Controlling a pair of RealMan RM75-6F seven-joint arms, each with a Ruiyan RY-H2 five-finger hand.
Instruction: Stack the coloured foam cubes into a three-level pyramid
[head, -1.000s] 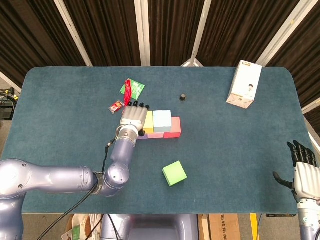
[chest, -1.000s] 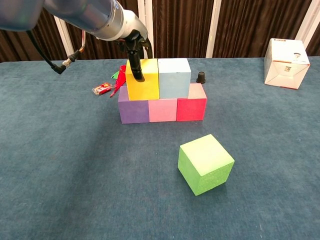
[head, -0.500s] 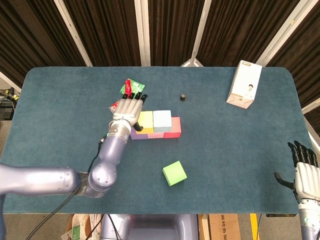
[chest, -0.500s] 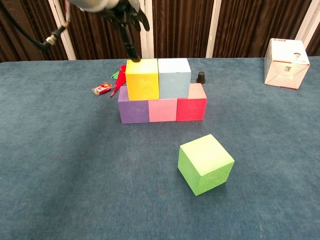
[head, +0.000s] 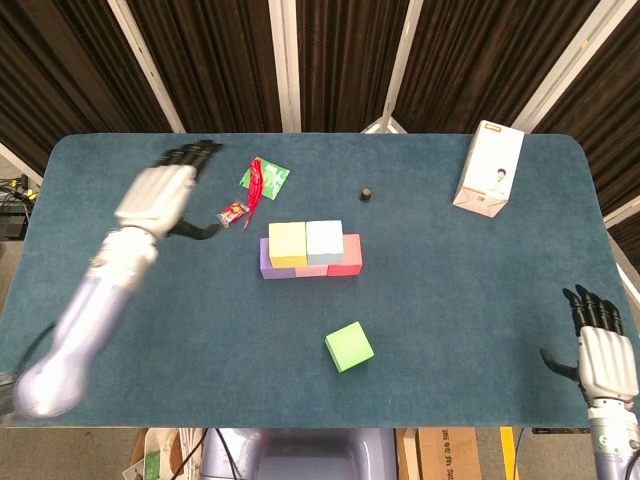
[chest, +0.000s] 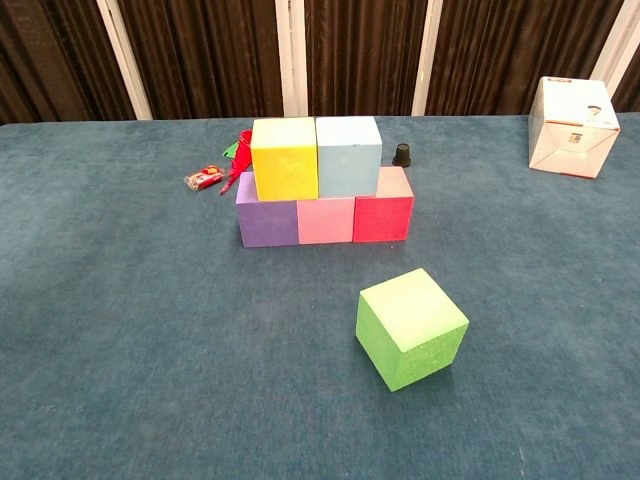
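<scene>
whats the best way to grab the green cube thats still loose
Probably from above, fingers closing on two opposite side faces. The green cube sits alone on the table, turned at an angle to the stack, so the hand should rotate to match. All its sides are free.

Two cubes (chest: 316, 158) rest on a three-cube row (chest: 326, 220); a loose cube (chest: 411, 327) lies before the row.

Matt, soft-looking foam on green cube (chest: 411, 327), yellow cube (chest: 284, 160) & pale blue cube (chest: 348, 157). Fuzzy teal cloth over desk (chest: 120, 330). Matt cardboard on white box (chest: 571, 126). Smooth silver metal w/ black fingers on left robot hand (head: 160, 195).
</scene>
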